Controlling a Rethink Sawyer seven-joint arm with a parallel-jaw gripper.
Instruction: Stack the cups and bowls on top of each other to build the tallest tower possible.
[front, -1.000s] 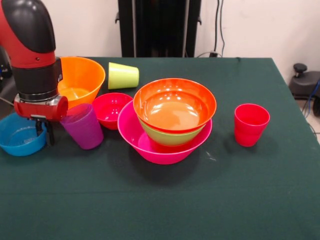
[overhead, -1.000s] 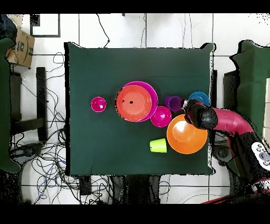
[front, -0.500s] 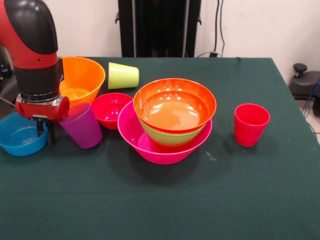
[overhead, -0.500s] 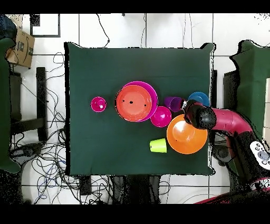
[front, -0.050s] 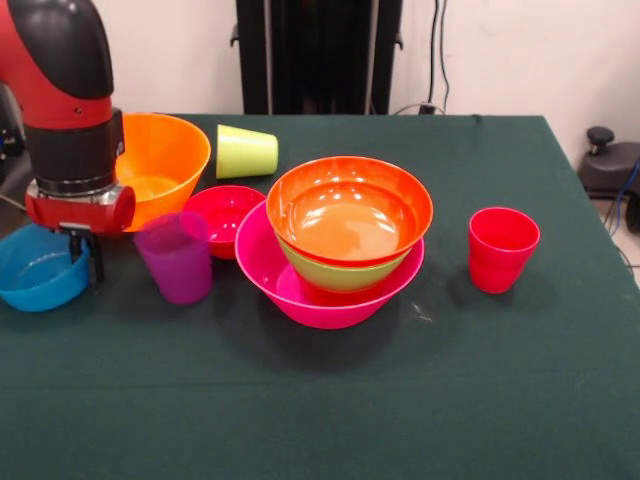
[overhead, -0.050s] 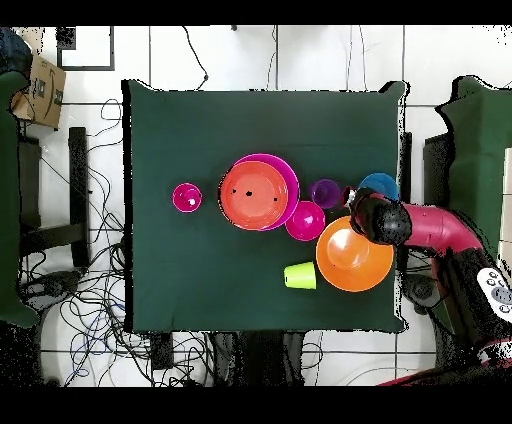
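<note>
Presently: glossy plastic bowls and translucent cups spread over dark green cloth-covered desk (front, -0.050s: 330, 400).

Tower (front, -0.050s: 335, 240) at centre: wide pink bowl (front, -0.050s: 290, 285) lowest, green bowl (front, -0.050s: 335, 275) nested within, orange-red bowl (front, -0.050s: 348, 208) on top. Purple cup (front, -0.050s: 176, 257) upright beside small red bowl (front, -0.050s: 222, 215). Lime cup (front, -0.050s: 246, 151) on its side. Red cup (front, -0.050s: 502, 248) upright, well apart. Large orange bowl (front, -0.050s: 165, 160) partly hidden behind arm. Blue bowl (front, -0.050s: 38, 270) cut off at frame edge. End effector (front, -0.050s: 85, 255) low between blue bowl and purple cup; spread or pressed together: cannot tell.
</note>
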